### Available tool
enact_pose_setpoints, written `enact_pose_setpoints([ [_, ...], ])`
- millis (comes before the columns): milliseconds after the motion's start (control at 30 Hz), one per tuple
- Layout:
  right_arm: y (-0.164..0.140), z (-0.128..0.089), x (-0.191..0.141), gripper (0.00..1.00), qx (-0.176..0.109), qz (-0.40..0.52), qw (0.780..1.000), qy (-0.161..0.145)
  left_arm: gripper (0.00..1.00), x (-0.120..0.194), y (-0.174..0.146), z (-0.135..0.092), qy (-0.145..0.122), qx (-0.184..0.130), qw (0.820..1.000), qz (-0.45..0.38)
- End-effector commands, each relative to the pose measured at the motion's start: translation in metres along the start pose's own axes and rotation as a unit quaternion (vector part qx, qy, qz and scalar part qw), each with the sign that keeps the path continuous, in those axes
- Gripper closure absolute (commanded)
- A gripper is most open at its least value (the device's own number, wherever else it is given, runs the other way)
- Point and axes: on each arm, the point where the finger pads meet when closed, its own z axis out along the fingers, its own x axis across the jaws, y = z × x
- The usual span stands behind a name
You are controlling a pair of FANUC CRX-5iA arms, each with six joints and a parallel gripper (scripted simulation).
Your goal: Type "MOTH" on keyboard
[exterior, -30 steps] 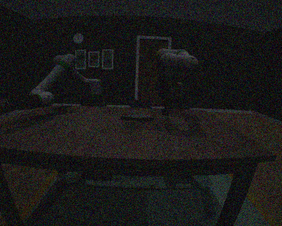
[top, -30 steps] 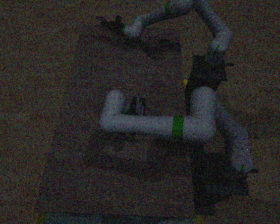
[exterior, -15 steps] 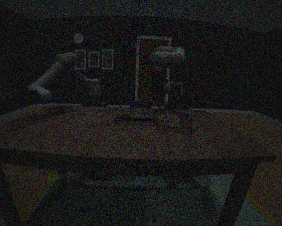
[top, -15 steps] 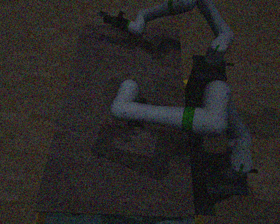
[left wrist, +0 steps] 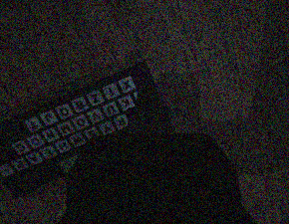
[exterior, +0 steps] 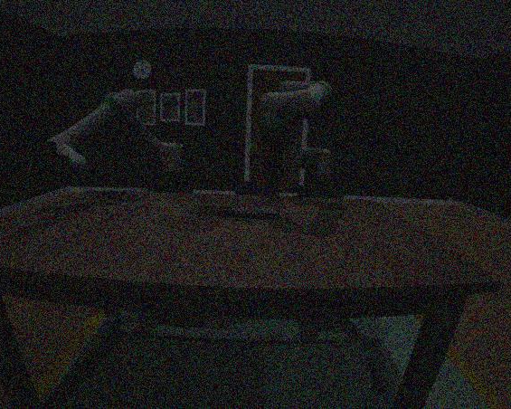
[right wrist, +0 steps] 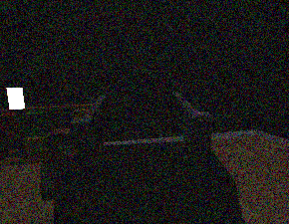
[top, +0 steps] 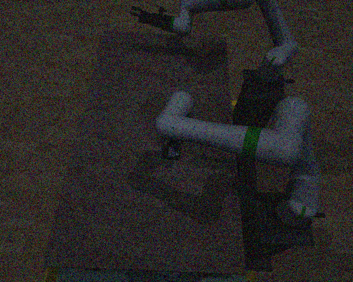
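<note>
The dark keyboard [left wrist: 80, 103] [top: 175, 156] has rows of pale keys. It lies tilted across the left half of the left wrist view and is mostly hidden under the left arm in the top view. It is a low dark shape [exterior: 254, 214] at the back of the table in the exterior view. Key letters and any display text are unreadable. My left gripper [left wrist: 146, 100] is shut and empty, pointing towards the keyboard's end; contact cannot be told. My right gripper [right wrist: 140, 106] [top: 134, 11] is open and empty, away from the keyboard, at the top of the top view.
The left arm [top: 213, 132] reaches across the middle of the top view, over the keyboard. The right arm [top: 182, 23] is at the top, well apart from it. The table [exterior: 236, 267] has its front edge facing the exterior camera. All views are very dark and grainy.
</note>
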Motion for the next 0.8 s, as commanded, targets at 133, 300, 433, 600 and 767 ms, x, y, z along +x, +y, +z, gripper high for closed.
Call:
enact_pose_setpoints([
  [133, -0.020, -0.031, 0.000, 0.00, -0.003, -0.091, 0.994, -0.059, 1.00, -0.022, 0.019, -0.006, 0.016, -0.067, 0.995, -0.072],
  [300, -0.026, -0.068, 0.003, 0.00, -0.013, -0.177, 0.978, -0.110, 1.00, -0.046, 0.035, -0.016, 0.011, -0.129, 0.982, -0.134],
  [433, -0.027, -0.096, 0.007, 0.00, -0.024, -0.232, 0.962, -0.145, 1.00, -0.063, 0.045, -0.025, -0.001, -0.168, 0.970, -0.173],
  [600, -0.024, -0.135, 0.017, 0.00, -0.042, -0.298, 0.935, -0.188, 1.00, -0.070, 0.049, -0.029, -0.007, -0.183, 0.965, -0.188],
  [767, -0.020, -0.172, 0.028, 0.00, -0.062, -0.348, 0.909, -0.223, 1.00, -0.070, 0.049, -0.029, -0.007, -0.183, 0.965, -0.188],
])
